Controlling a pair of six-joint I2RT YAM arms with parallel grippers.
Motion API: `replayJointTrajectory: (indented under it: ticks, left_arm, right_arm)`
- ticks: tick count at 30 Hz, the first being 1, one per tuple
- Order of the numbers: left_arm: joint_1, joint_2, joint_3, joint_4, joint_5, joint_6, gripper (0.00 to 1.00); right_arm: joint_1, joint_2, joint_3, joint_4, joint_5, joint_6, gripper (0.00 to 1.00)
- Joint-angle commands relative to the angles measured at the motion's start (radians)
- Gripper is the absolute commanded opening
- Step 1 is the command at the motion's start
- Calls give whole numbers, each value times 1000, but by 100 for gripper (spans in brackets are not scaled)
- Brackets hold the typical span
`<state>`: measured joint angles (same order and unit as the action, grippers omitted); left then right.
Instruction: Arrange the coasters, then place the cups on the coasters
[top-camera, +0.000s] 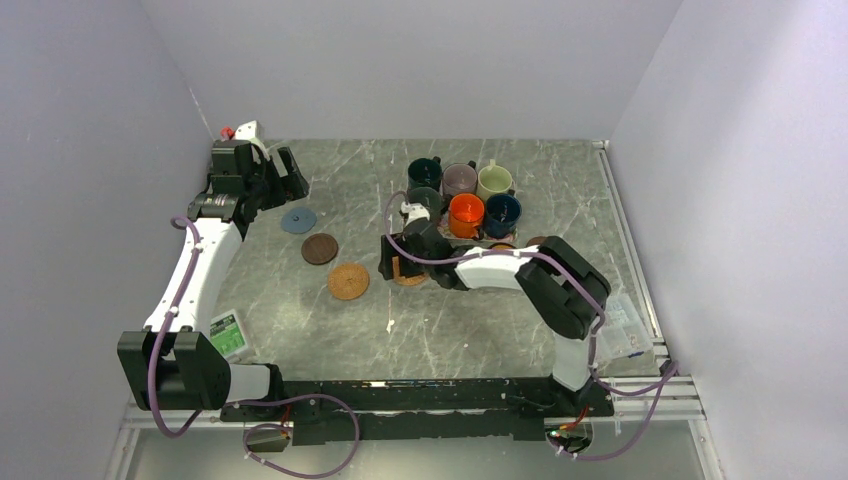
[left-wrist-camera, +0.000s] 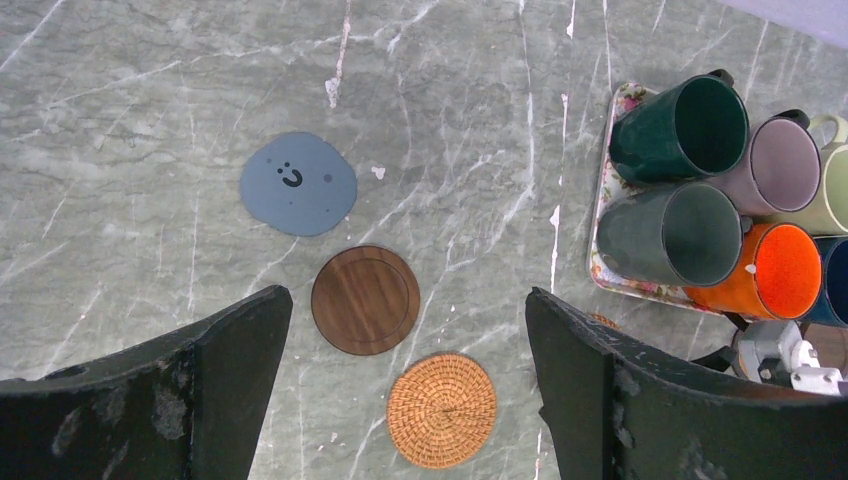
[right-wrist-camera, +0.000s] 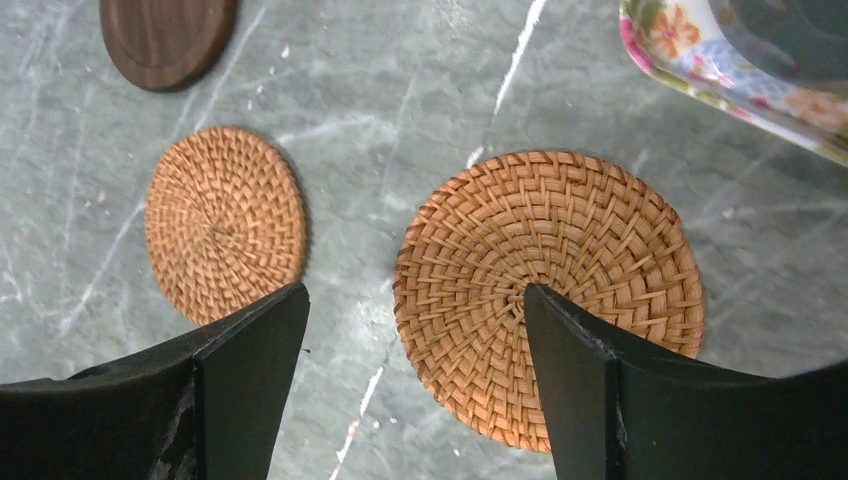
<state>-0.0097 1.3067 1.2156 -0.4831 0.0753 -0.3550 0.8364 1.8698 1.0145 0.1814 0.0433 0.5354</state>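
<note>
Right jaws spread over round tan woven coaster (right-wrist-camera: 540, 225) flat on grey marble desk (right-wrist-camera: 400, 80); left jaws spread, empty. Judged light, stiff, grippy weave; thin, so take at rim.

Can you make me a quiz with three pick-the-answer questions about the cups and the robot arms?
1. Where are the cups? A on a shelf; B in a box; C on the flowery tray.
2. How many cups are there? A four; B six; C nine.
3. What is the right gripper doing? A standing open over a woven coaster; B squeezing a cup; C shut on a spoon.

Answers: C, they all stand together on the tray; B, the top view shows six; A, its fingers are apart with the coaster lying flat below.
</note>
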Motion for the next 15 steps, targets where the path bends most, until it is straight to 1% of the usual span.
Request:
replayJointTrajectory:
  ticks: [1,15]
  left_arm:
    - [5,-14,15,16,15,-7,94]
    - [5,-14,16,16,10,-5,94]
  right_arm:
    - [5,93,23,-76,-31,45,83]
    - [6,206,146,-66,-19,16,83]
